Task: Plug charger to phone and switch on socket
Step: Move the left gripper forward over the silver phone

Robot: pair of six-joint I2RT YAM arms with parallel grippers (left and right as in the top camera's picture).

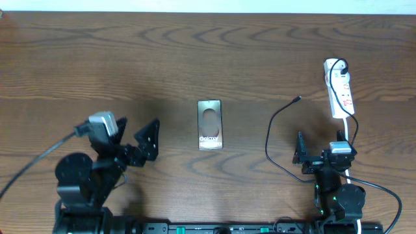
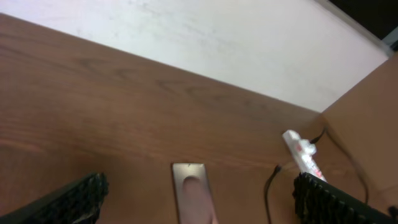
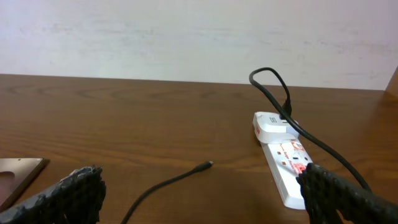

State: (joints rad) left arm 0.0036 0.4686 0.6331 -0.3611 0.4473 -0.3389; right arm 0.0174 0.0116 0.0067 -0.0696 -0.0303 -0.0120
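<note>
The phone [image 1: 210,124] lies flat at the table's middle, grey-gold with a dark oval and "Galaxy" lettering; it also shows in the left wrist view [image 2: 192,196] and at the edge of the right wrist view [image 3: 18,171]. The white socket strip [image 1: 340,89] lies at the far right, the charger's black plug [image 1: 338,65] in its far end. The thin black charger cable [image 1: 272,140] curves across the table, its loose connector [image 1: 297,99] [image 3: 208,165] lying free left of the strip. My left gripper [image 1: 138,138] is open and empty, left of the phone. My right gripper [image 1: 323,155] is open and empty, below the strip.
A white cord [image 1: 353,133] runs from the socket strip's near end toward my right arm. A pale wall [image 3: 186,37] borders the table's far edge. A thick black robot cable [image 1: 32,162] trails off at the left.
</note>
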